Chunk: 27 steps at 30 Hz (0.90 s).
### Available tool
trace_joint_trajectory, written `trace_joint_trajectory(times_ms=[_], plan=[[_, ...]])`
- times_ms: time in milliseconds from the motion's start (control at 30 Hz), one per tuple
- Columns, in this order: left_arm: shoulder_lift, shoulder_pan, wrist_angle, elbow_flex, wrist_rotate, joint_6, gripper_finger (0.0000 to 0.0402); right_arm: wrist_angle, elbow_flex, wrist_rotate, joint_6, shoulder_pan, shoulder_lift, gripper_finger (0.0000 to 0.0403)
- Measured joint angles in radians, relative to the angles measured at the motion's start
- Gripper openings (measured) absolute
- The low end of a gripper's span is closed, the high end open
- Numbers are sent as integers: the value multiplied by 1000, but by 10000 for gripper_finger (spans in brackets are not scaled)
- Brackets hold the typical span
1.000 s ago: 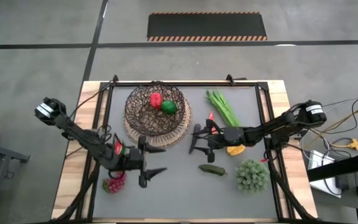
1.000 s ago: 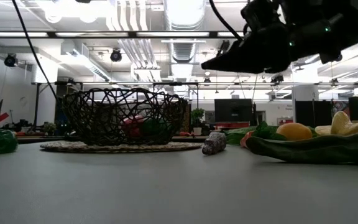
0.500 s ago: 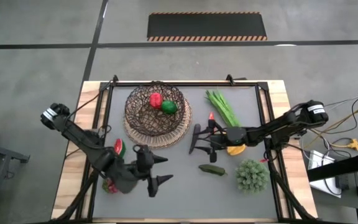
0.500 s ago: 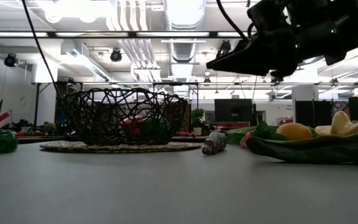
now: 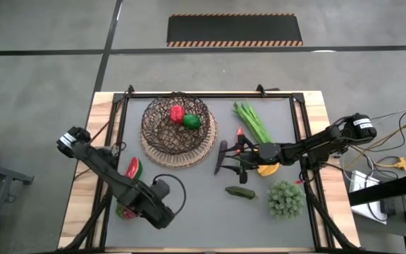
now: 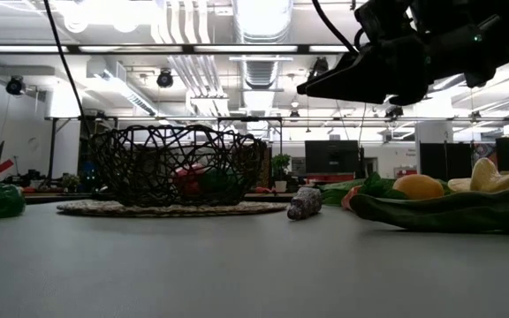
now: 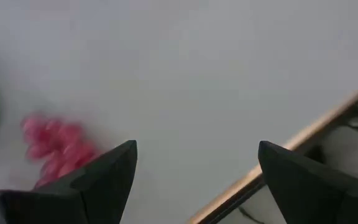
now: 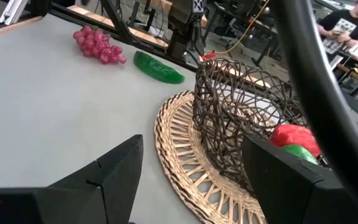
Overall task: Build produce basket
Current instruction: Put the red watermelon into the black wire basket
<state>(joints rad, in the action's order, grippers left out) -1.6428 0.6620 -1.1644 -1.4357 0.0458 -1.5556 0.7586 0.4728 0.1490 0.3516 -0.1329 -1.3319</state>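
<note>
Since a second ago the left gripper (image 5: pixel 162 212) has swung away from the basket (image 5: pixel 178 130) toward the table's (image 5: pixel 203 219) near-left edge, uncovering the watermelon slice (image 5: pixel 132 168); the right gripper (image 5: pixel 220 158) has hardly shifted. The basket sits on its tan woven base at the far-left part of the table, with a red pepper (image 5: pixel 177 113) and a green pepper (image 5: pixel 192 121) inside. The left gripper points down beside the red grapes (image 7: pixel 55 148), its fingers (image 7: pixel 107 177) spread wide and holding nothing; the left wrist view shows bare table between them and the wooden edge just beyond. The right gripper hovers just beside the basket's base, fingers (image 8: pixel 114 171) wide apart and empty, aimed at the basket. Behind it lie a yellow fruit (image 5: pixel 266 169) and a carrot (image 5: pixel 240 132), with long green stalks (image 5: pixel 254 121) toward the far edge, a cucumber (image 5: pixel 240 192) nearer, and a leafy green head (image 5: pixel 286 199) at the near-right corner. The low view shows an orange (image 6: pixel 419 186) behind the cucumber and a dark eggplant (image 6: pixel 305 203) past the basket. The right wrist view shows the grapes and the watermelon's green rind beyond the basket, and a person in the room behind
</note>
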Motion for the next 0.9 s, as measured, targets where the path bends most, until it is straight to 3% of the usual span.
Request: trace_joint_trajectory(times_ms=[133, 500, 900], plan=[[3, -9, -57, 86, -35, -36, 317, 0, -1, 0, -1, 0, 0, 258], [4, -114, -110, 383, -12, 16, 317, 0, -2, 0, -16, 0, 0, 258], [5, -168, -101, 522, 89, 5, 317, -7, -7, 0, -32, 0, -1, 258]])
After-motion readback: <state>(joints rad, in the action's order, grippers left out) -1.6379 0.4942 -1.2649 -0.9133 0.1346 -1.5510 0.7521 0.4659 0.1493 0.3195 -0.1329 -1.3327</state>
